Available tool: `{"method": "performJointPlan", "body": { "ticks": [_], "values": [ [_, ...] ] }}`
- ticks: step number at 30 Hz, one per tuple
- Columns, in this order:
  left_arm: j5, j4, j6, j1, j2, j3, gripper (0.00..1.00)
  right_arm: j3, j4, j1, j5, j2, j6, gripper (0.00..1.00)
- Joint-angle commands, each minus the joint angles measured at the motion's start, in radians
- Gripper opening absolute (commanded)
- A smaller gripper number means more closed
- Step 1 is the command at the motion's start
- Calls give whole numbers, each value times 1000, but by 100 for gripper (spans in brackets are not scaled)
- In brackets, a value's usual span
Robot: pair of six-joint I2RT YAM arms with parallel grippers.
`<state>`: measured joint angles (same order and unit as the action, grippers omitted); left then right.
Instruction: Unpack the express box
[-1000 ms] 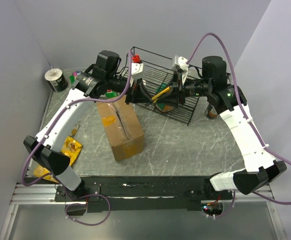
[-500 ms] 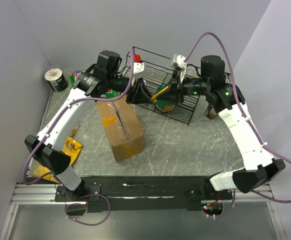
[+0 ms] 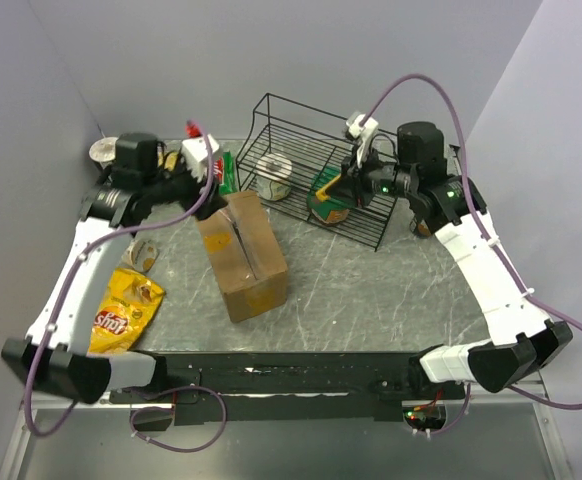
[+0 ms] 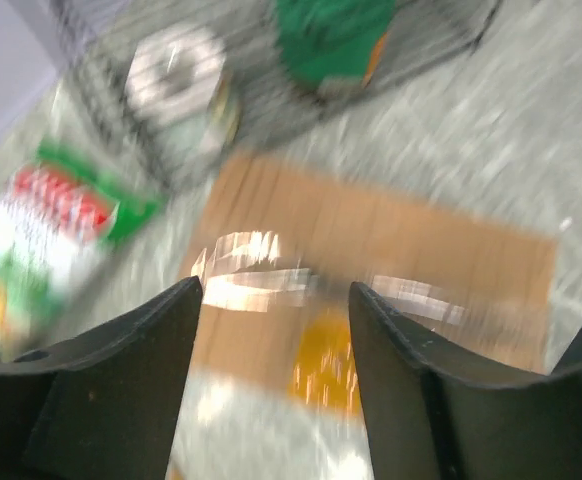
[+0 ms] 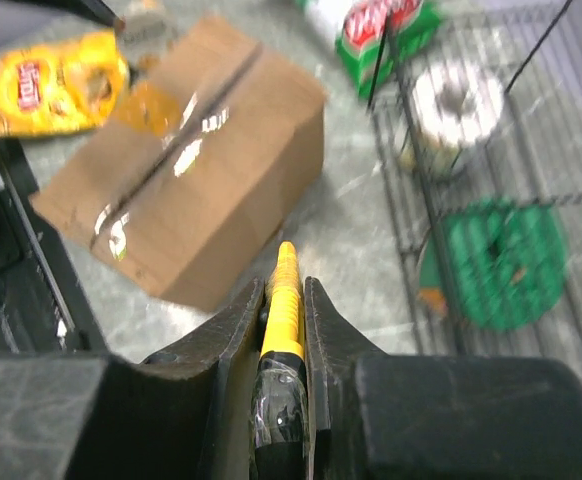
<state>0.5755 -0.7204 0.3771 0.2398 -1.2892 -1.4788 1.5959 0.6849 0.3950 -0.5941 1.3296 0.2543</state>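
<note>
From where I stand: one brown corrugated cardboard box (image 3: 243, 255) and one black wire basket (image 3: 301, 125). One white roll and one can with a black label, (image 3: 99, 150). One yellow crisp bag (image 3: 121, 312), one green-and-red packet (image 5: 383, 28), one green round disc (image 5: 499, 262) and one slim yellow cutter (image 5: 283, 295). Two white robot arms (image 3: 71, 280), (image 3: 491, 280). A ring-like thing beside the bag is too unclear to count.

marbled table (image 3: 371, 290), express box (image 3: 243, 255), wire basket (image 3: 369, 222), chip bag (image 3: 119, 312)

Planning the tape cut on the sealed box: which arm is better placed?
Right. Its jaws are shut on a yellow cutter pointing toward the express box, whose tape looks intact. On the left arm the jaws hang open and empty near the box.
</note>
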Motion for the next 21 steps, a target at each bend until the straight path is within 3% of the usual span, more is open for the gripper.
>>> {"method": "performJointPlan", "body": {
  "ticks": [1,4,5,8,13,17,21],
  "values": [
    [-130,-68,85,-57,154,135,60,-62,-11,1,49,-27,-20,0],
    [-144,-118,126,-59,221,216,42,-59,-7,1,89,0,-32,0],
    [-135,-137,163,-59,232,235,28,-41,-4,1,103,8,-39,0],
    [-85,-238,271,-54,260,302,4,-11,-5,2,138,26,-46,0],
    [66,-349,524,24,327,477,4,41,-8,5,149,65,-61,0],
    [71,-177,497,151,303,540,5,75,-56,8,255,95,-79,0],
    [86,-13,419,288,191,488,10,116,-44,8,222,118,-64,0]
  ]
}}
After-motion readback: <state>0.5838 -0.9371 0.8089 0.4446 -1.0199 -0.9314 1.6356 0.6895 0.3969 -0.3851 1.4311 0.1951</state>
